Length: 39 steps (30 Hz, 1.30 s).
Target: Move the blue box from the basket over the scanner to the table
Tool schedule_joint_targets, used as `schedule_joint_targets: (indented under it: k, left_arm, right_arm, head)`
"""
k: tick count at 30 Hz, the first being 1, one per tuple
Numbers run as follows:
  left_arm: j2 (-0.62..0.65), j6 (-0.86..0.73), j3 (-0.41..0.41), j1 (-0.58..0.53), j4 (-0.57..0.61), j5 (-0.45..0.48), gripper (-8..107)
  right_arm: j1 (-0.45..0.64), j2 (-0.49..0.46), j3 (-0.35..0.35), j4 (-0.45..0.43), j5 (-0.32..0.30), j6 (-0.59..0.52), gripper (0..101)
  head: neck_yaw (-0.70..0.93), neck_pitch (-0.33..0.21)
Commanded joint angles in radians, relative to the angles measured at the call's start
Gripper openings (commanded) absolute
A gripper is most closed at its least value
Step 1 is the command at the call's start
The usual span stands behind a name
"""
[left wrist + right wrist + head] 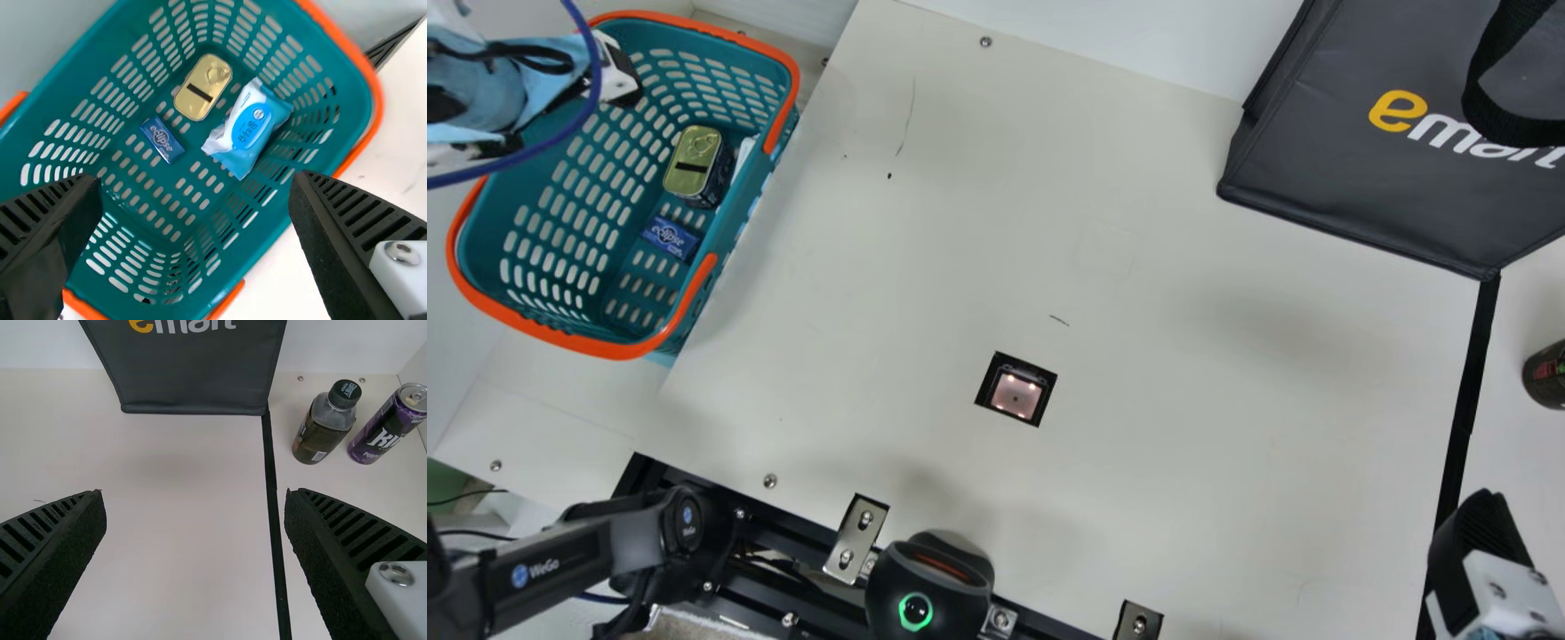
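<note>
Inside the teal basket (609, 348) lies one blue box (162, 139): small, flat, rectangular, white-lettered, near a gold-topped tin (203, 87). Left gripper (574, 116) and right gripper (1480, 538): fingers spread apart.

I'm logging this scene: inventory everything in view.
Table: one, cream, centre
Basket: one, teal and orange, left
Blue box: one, blue, in basket
Tin: one, gold, in basket
Packet: one, blue and white, in basket
Lit window: one, black, in table
Rounded device: one, black, near edge
Bag: one, grey, far right
Bottle: one, dark, right
Can: one, purple, beside bottle
Strip: one, black, right
Left gripper: one, black, over basket
Right gripper: one, black, over table
</note>
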State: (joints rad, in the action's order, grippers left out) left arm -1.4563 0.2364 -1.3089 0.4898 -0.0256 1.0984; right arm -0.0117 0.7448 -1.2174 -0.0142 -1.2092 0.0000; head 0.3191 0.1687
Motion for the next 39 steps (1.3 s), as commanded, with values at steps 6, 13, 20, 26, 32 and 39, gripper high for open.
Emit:
schedule_joint_targets:
  k: [6, 13, 20, 26, 32, 39]
  left_arm:
    - [-0.083, -0.040, 0.044, -0.008, -0.031, -0.063, 90]
    - [-0.148, -0.120, 0.078, 0.002, -0.036, -0.105, 90]
    - [-0.204, -0.184, 0.097, 0.023, -0.027, -0.129, 90]
    - [-0.246, -0.213, 0.103, 0.039, -0.022, -0.138, 90]
    - [-0.283, -0.214, 0.102, 0.049, -0.018, -0.133, 90]
    - [-0.338, -0.121, 0.093, 0.046, -0.022, -0.128, 90]
  right_arm:
    - [0.000, 0.000, 0.000, 0.000, 0.000, 0.000, 95]
    - [0.000, 0.000, 0.000, 0.000, 0.000, 0.000, 95]
    - [0.000, 0.000, 0.000, 0.000, 0.000, 0.000, 95]
    - [0.000, 0.000, 0.000, 0.000, 0.000, 0.000, 95]
    - [0.000, 0.000, 0.000, 0.000, 0.000, 0.000, 95]
    - [0.000, 0.000, 0.000, 0.000, 0.000, 0.000, 95]
  head:
    - [0.002, -0.030]
    - [0.002, -0.030]
    - [0.002, -0.030]
    - [0.002, -0.030]
    - [0.002, -0.030]
    - [0.002, -0.030]
